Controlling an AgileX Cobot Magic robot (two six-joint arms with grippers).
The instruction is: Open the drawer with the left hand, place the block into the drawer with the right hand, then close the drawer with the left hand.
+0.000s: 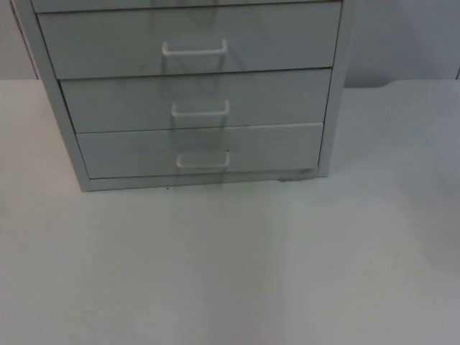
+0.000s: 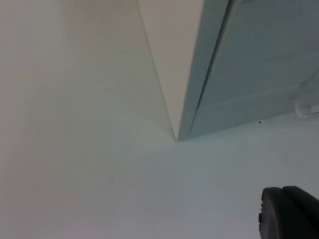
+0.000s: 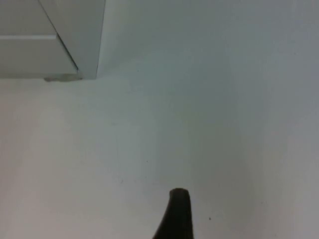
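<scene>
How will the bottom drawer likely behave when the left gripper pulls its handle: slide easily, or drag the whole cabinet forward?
The bottom drawer sits flush and shut, so it probably slides straight out. Its thin white handle looks rigid but smooth, so the fingers may slip. The cabinet stands loose on the white table, looks light, and might creep forward under a pull.

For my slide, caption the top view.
Grey drawer cabinet on white table, its three visible drawers shut, each with a white handle.
</scene>
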